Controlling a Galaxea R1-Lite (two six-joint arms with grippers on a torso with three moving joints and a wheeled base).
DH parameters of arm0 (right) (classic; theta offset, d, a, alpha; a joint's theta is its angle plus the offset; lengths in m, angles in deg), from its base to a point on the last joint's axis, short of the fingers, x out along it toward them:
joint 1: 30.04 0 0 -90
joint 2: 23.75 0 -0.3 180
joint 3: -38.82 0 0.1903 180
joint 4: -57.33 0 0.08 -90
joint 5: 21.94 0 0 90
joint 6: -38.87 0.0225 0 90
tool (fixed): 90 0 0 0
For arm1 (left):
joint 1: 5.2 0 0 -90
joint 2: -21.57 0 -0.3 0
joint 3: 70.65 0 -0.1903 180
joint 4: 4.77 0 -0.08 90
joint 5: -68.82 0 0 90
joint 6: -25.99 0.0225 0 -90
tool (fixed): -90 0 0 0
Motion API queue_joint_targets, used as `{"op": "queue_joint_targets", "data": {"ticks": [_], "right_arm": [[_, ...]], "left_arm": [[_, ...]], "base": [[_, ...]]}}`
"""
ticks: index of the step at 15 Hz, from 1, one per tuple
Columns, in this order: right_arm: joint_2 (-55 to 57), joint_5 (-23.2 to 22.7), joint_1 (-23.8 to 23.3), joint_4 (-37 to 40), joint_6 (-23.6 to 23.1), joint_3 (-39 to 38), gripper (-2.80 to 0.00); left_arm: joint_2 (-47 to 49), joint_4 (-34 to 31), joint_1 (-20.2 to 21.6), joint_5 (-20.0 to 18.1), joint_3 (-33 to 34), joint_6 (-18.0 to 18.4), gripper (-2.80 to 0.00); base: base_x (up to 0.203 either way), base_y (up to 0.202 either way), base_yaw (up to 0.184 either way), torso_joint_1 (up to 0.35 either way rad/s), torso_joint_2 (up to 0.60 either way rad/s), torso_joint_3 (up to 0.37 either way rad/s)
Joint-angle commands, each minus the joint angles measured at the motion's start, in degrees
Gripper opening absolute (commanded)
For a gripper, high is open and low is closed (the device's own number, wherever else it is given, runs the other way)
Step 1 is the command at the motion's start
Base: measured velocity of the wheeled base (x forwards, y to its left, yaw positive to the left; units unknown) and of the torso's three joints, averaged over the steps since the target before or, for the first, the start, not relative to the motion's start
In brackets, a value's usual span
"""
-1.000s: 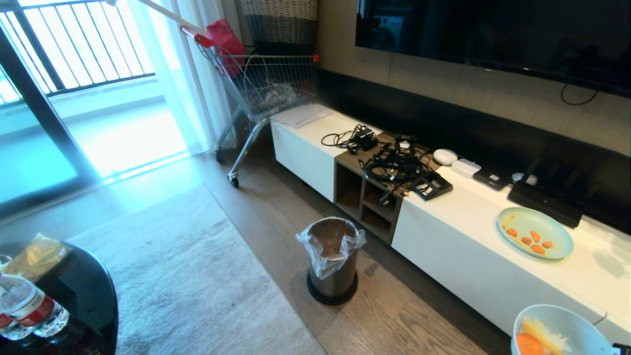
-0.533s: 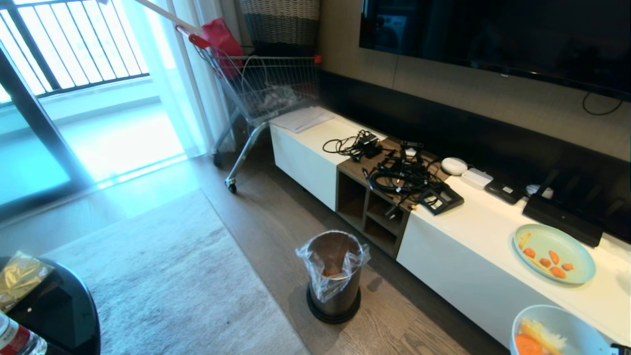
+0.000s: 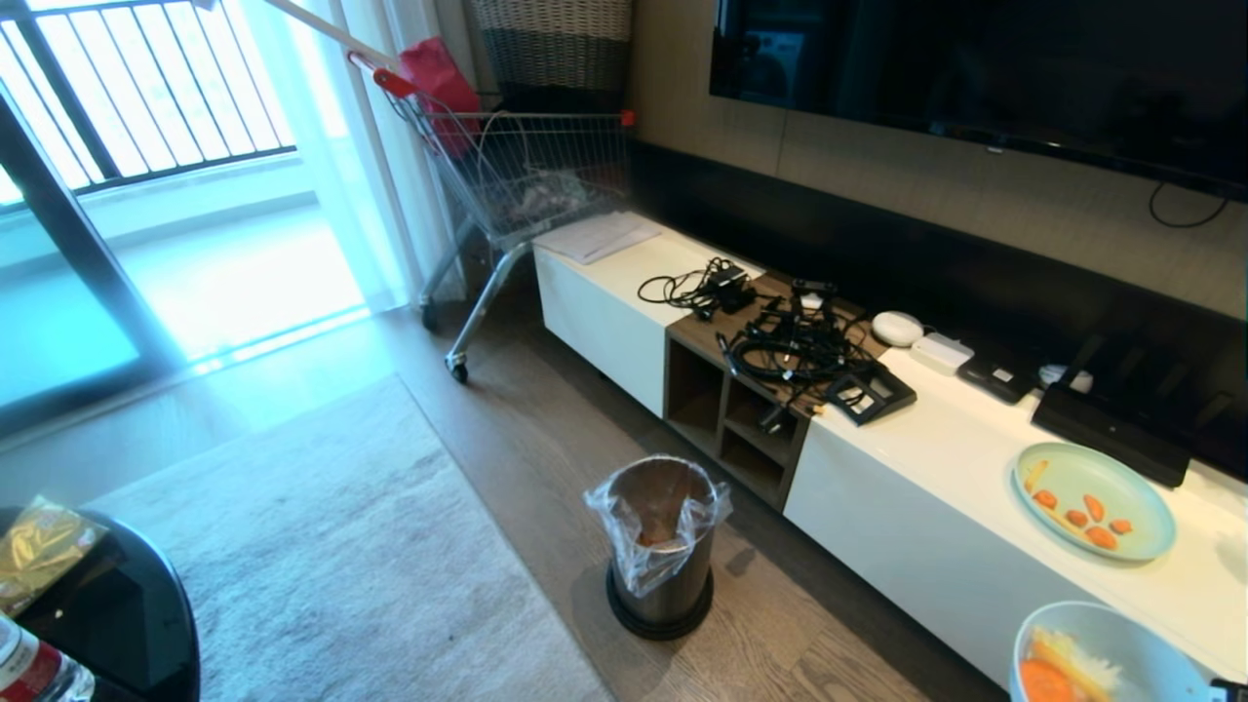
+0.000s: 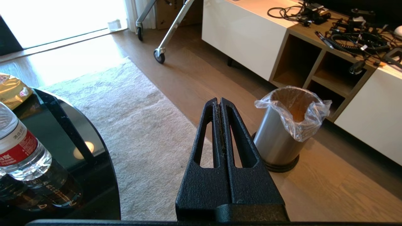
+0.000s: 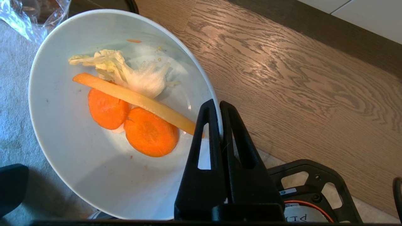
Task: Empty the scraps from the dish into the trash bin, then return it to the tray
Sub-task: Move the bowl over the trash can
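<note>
Holding: the right gripper [image 5: 219, 105] had its fingers [image 5: 205, 125] pinched tight on the rim of the dish [image 5: 78, 163], one inside the rim and one outside.
Dish: the small white bowl [image 3: 1121, 634] showed at the lower right corner of the head view, held above the wooden floor [image 3: 780, 634] just in front of the white worktop [image 3: 926, 468], well to the right of the trash bin [image 3: 659, 565].
Scraps: the scraps [image 5: 132, 106] lay inside the bowl, two orange round slices side by side, a long yellow-orange strip lying across them, and a pale leafy piece touching the strip.
Trash bin: the steel bin [image 4: 279, 138] stood upright on the floor, its clear liner [image 3: 639, 546] folded over the rim, near the open wooden shelves [image 3: 726, 400] of the worktop; something orange showed at the bottom inside.
Left gripper: the left gripper [image 4: 219, 102] had its fingers [image 4: 207, 125] pressed together on nothing, hanging above the edge of the rug [image 4: 141, 125] with the bin just beyond it.
Blue-green plate: the plate [image 3: 1094, 500] sat flat on the worktop with orange bits on it, apart from the held bowl.
Cables: a tangle of black cables [image 3: 790, 341] lay on the worktop above the shelves.
Cart: a wire shopping cart [image 3: 517, 175] stood by the window.
Round black table: the table [image 4: 78, 175] carried a water bottle [image 4: 22, 147] and a gold packet [image 4: 12, 91].
</note>
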Motion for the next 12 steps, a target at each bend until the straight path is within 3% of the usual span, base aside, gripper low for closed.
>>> {"op": "queue_joint_targets", "data": {"ticks": [1,12], "right_arm": [[0.0,0.2,0.0,0.2,0.2,0.3,-2.80],[-0.1,0.2,0.0,-0.3,-1.5,0.1,-2.80]], "left_arm": [[0.0,0.0,0.0,0.0,0.0,0.0,-2.80],[0.0,0.0,0.0,0.0,0.0,0.0,-2.80]], "base": [[0.000,0.000,0.000,0.000,0.00,0.000],[0.000,0.000,0.000,0.000,0.00,0.000]]}}
